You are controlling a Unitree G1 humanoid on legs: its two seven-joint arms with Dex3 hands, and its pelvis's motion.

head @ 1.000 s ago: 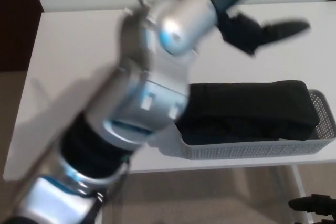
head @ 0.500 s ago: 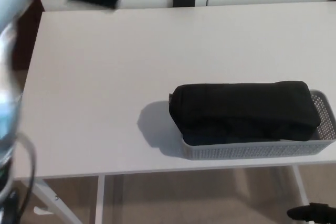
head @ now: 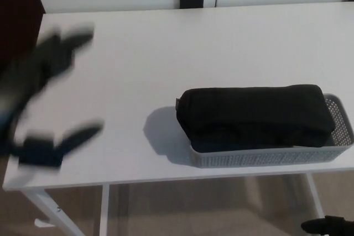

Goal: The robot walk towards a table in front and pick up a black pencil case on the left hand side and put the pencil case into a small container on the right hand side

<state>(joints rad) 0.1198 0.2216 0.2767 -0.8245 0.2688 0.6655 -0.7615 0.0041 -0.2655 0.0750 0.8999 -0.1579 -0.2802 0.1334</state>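
You can count the placing as done: the black pencil case (head: 255,110) lies in the small grey container (head: 265,157) on the worktop's (head: 138,53) right, while your left robot hand (head: 47,100), blurred, hangs spread and empty well apart.

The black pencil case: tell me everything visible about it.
The black pencil case is a long, soft-looking box shape in matte fabric with rounded edges. It lies flat, lengthwise in the small grey mesh container at the white table's right front, rising above the rim, its left end at the container's left edge. No hand touches it; the blurred left hand is away to its left.
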